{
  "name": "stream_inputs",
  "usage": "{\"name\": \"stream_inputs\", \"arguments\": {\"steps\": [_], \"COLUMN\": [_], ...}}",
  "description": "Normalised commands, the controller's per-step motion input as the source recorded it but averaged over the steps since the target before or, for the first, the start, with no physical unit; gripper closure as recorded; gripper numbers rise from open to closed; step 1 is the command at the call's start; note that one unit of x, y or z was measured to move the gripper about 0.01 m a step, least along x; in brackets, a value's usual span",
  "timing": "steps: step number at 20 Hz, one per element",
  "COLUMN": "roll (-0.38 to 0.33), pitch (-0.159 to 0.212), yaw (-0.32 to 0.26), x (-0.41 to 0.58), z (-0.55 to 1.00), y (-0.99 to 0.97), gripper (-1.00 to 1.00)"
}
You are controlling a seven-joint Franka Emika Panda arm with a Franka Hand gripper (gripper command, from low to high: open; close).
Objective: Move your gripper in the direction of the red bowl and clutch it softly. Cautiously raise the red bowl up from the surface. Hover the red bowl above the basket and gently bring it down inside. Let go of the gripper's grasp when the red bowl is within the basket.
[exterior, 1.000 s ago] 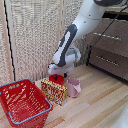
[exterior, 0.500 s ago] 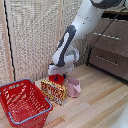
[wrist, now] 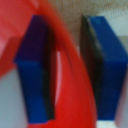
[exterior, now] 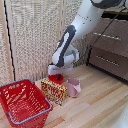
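The red bowl [exterior: 56, 77] stands on the floor under the tool [exterior: 56, 75], just behind the yellow-red patterned snack box [exterior: 54, 90]; whether it touches the box cannot be told from the exterior view. It is small, round and glossy, and its open top shows below the tool's white body, its lower part hidden by the box. In the wrist view the red bowl [wrist: 65, 85] fills most of the picture as a blurred, shiny red curve, its rim wall running between the two dark blue fingers [wrist: 34, 70]. One finger lies inside the rim, the other [wrist: 107, 70] outside it, so the tool [wrist: 70, 70] is closing on the bowl's wall.

The white arm comes in from the upper part of the exterior view's right, bends at a dark-banded joint and drops down to the wrist, with the tool pointing downward over the bowl, behind the box.

The snack box stands on the pale wooden floor [exterior: 95, 107]. A pink cup [exterior: 74, 87] sits just beside it, toward the exterior view's right. The basket [exterior: 37, 107], red with lattice sides and a light blue-grey rim, rests on the floor at the exterior view's left, near the box and well apart from the bowl. A woven screen [exterior: 35, 40] stands behind everything.
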Motion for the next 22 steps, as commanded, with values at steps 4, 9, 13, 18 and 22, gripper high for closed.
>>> {"name": "stream_inputs", "arguments": {"steps": [4, 9, 13, 18, 22], "roll": [0.007, 0.035, 0.027, 0.001, -0.016], "pitch": [0.151, 0.165, 0.178, 0.146, 0.128], "yaw": [0.079, 0.086, 0.098, 0.104, 0.151], "x": [0.093, 0.113, 0.131, 0.075, -0.001], "z": [0.43, 0.6, 0.7, 0.77, 0.87], "y": [0.03, 0.01, 0.15, 0.25, 0.43], "gripper": [1.0, 1.0, 1.0, 1.0, 1.0]}}
